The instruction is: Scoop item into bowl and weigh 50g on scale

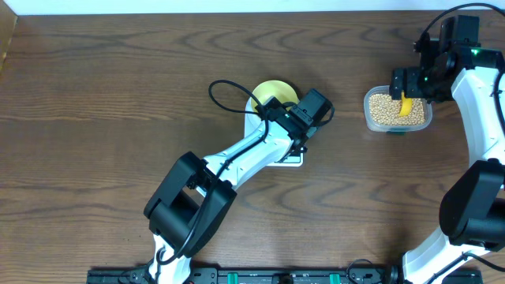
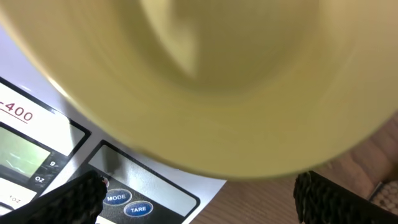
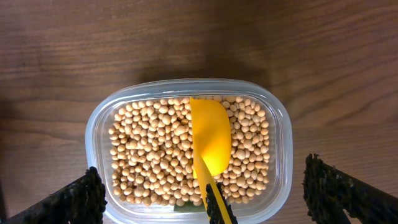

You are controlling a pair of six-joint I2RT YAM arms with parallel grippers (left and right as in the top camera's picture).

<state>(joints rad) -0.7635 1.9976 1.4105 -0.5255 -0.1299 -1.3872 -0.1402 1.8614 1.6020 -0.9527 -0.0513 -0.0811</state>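
Nearest the arms' bases, the wood-grain counter [image 1: 355, 205] lies open between the two arms. At mid-counter the left end effector [image 2: 199, 198] hangs released, fingers spread wide, over the front of the white scale [image 1: 293, 160]. It is close beside the pale-yellow bowl [image 1: 272, 88] sitting on the scale. In the left wrist view the bowl looms blurred above the fingers, with the MODE and TARE buttons beside the left fingertip. Bare wood runs from there to the left edge. To the right, apart from the scale, stands a clear tub [image 3: 99, 124] of beans [image 3: 155, 155]. The right end effector [image 3: 211, 194] is poised over it, released, fingers wide. A yellow scoop [image 3: 211, 137] lies on the beans, its handle between the fingers, touched by neither. Beyond, bare wood reaches the far edge.
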